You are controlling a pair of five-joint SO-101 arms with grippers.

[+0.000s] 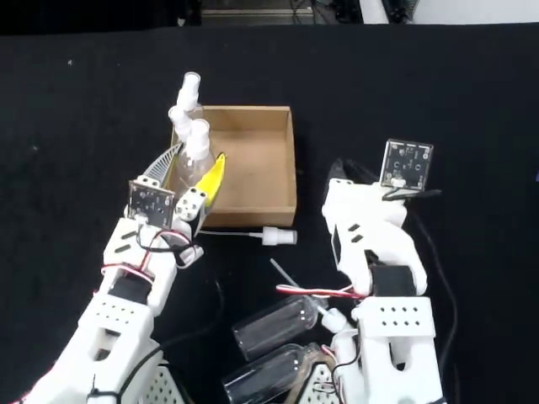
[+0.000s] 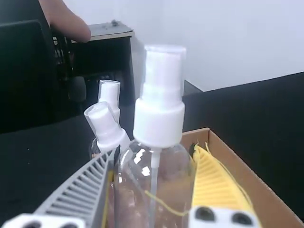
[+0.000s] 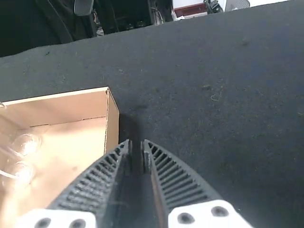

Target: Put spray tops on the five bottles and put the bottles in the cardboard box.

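Bottle (image 1: pixel 198 158), spray top on, is standing upright in the cardboard box's (image 1: pixel 248 108) left side, left jaws pinching it, likely seating it beside two capped bottles (image 2: pixel 107 126). High view is adding two loose spray tops (image 1: pixel 278 236) and two bare bottles (image 1: pixel 274 326) on the desk (image 1: pixel 438 101). Right jaws are hovering nearly pressed together, empty, right of the box.

I read this as a lab or office: black-clothed table (image 1: pixel 472 101), white wall (image 2: pixel 228 38), a desk (image 2: pixel 107 31) and dark chair (image 2: pixel 21 76) past its far edge.
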